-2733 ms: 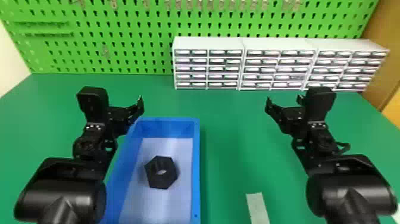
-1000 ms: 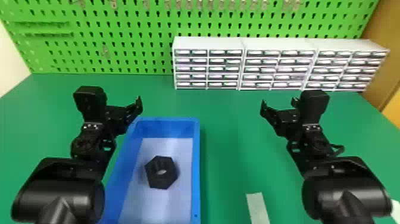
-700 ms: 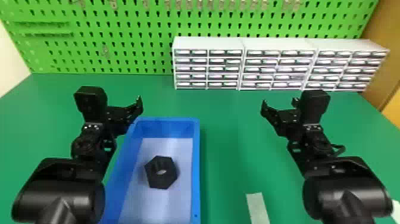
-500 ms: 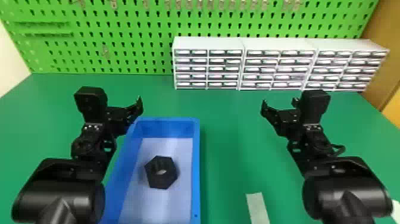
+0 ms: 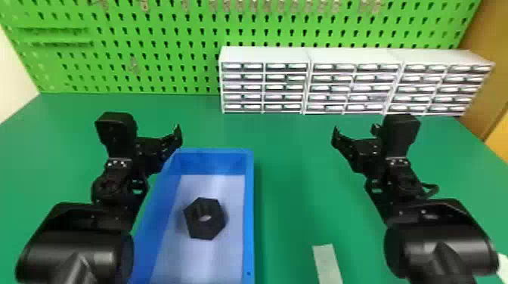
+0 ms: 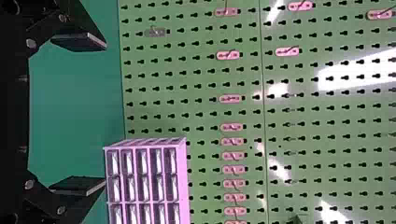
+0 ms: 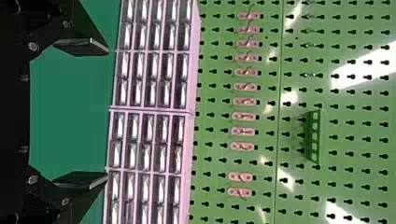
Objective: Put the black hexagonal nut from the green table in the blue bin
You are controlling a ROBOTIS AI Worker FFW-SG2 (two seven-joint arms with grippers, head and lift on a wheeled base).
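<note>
The black hexagonal nut (image 5: 205,218) lies on the pale floor of the blue bin (image 5: 249,211), with bare floor around it. My left gripper (image 5: 160,136) is above the bin's far left corner, beyond the nut and to its left. Seen from its own wrist, the left gripper (image 6: 105,114) is open, its two fingers wide apart with nothing between them. To the right of the bin, over the green table (image 5: 295,170), is my right gripper (image 5: 351,136). In the right wrist view the right gripper (image 7: 107,114) also stands open and holds nothing.
White drawer cabinets (image 5: 310,54) stand along the table's back, before a green pegboard (image 5: 151,49) with hooks. A pale flat strip (image 5: 327,264) lies on the table near the front, right of the bin.
Compared with the oldest frame, both arms have barely moved. Over the last second they hold still, and the nut and bin have not moved.
</note>
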